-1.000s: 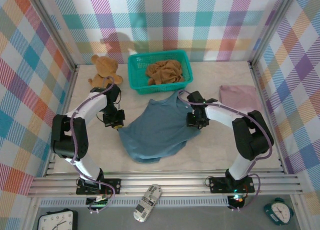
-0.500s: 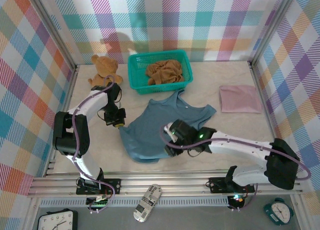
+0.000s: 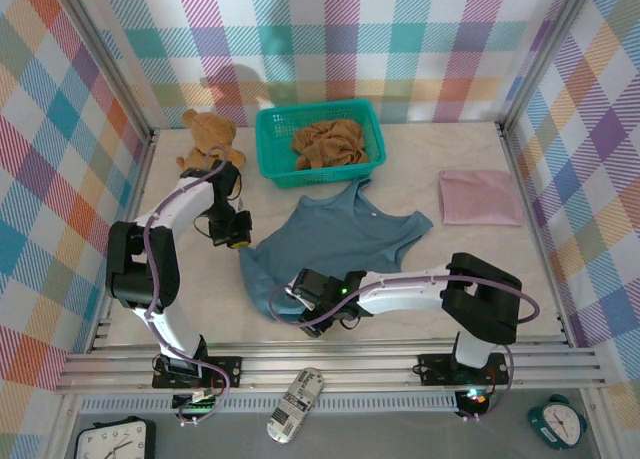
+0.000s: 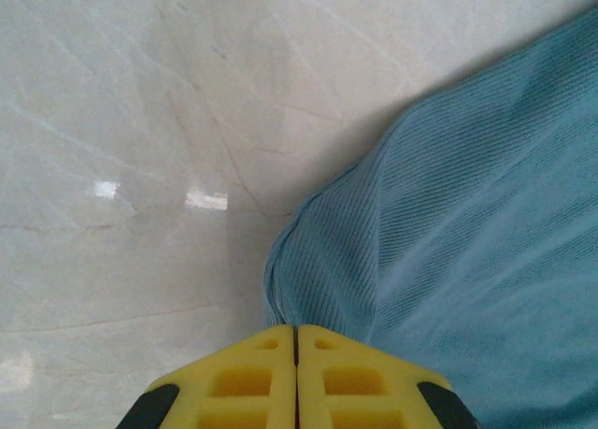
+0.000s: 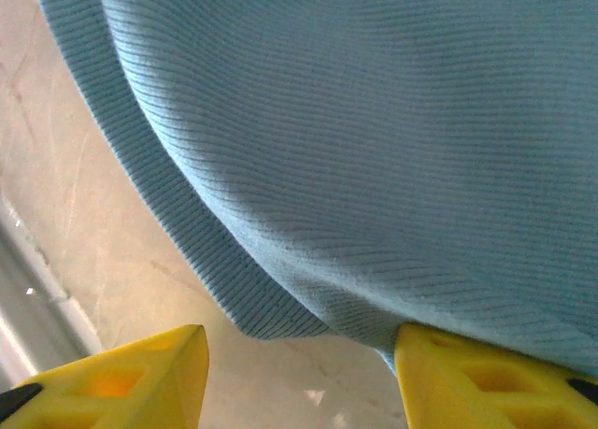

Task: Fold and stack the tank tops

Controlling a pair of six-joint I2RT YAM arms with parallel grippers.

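Note:
The slate blue tank top lies spread mid-table, neck toward the basket. My left gripper is shut on its left edge, and the ribbed cloth bunches into the closed yellow tips. At the front hem, my right gripper is open. The hem sags between its fingertips, and the right finger touches the cloth. The dusty pink tank top lies folded at the right. The ochre brown tank top is crumpled in the basket.
The teal mesh basket stands at the back centre, with a brown teddy bear to its left. Plaid walls close in three sides. A metal rail runs along the front edge, just in front of my right gripper.
My right arm swept from the blue top's right side down and left to its front hem, its jaws widening. The left gripper stayed shut and barely shifted.

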